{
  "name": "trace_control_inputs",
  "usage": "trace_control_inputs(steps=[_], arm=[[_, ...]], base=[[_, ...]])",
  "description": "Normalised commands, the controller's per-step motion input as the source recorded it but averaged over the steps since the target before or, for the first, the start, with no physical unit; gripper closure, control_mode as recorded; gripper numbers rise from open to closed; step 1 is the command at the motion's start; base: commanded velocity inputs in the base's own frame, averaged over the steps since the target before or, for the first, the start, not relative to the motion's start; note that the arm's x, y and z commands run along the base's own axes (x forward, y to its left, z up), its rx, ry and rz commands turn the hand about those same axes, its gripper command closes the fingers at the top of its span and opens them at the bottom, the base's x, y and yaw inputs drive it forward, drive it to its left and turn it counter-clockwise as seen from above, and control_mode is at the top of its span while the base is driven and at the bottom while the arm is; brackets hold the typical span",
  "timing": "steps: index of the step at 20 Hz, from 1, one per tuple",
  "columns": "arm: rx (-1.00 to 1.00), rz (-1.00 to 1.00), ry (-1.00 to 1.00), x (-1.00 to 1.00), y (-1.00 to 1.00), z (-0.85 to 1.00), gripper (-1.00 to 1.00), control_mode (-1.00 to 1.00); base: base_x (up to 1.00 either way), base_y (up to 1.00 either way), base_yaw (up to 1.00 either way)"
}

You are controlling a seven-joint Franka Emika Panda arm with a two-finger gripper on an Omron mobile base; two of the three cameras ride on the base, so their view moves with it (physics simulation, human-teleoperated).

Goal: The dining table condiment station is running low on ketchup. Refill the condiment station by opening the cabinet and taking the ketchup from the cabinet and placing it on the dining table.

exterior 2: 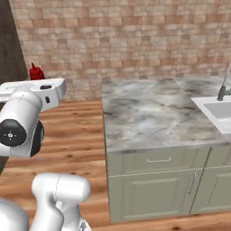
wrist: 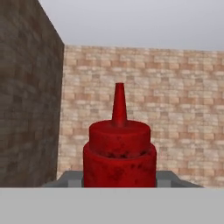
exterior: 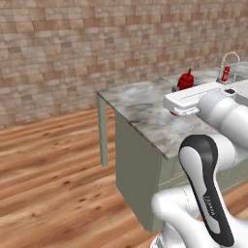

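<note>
My gripper (wrist: pixel 119 180) is shut on the red ketchup bottle (wrist: pixel 119 148), which stands upright between the grey fingers (wrist: pixel 72 178) with its pointed nozzle up. In the left base view the ketchup (exterior: pixel 185 80) pokes up behind my white hand, in line with the dining table (exterior: pixel 145 114). Seen from the right base view, the ketchup (exterior 2: pixel 36 72) hangs in the air left of the dining table's (exterior 2: pixel 144 113) marbled top, over the wooden floor. The cabinet is out of view.
A white sink (exterior 2: pixel 216 110) with a chrome tap (exterior 2: pixel 223 85) is set in the table's far right end, and a small red bottle (exterior: pixel 225 73) stands by the tap. Sage-green drawers and doors (exterior 2: pixel 158 180) front the island. A brick wall runs behind.
</note>
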Motion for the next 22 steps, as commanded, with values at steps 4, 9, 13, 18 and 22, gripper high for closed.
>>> trace_control_inputs(steps=[4, 9, 13, 18, 22], arm=[[0.0, 0.0, 0.0, 0.0, 0.0, 0.0, 1.0, 1.0], [0.0, 0.0, 0.0, 0.0, 0.0, 0.0, 1.0, 1.0], [0.0, 0.0, 0.0, 0.0, 0.0, 0.0, 1.0, 1.0], [0.0, 0.0, 0.0, 0.0, 0.0, 0.0, 1.0, 1.0], [0.0, 0.0, 0.0, 0.0, 0.0, 0.0, 1.0, 1.0]], base=[[0.99, 1.0, -0.3], [0.99, 1.0, -0.33], [0.91, 1.0, -0.33], [0.81, 1.0, -0.31], [0.94, 1.0, -0.34]])
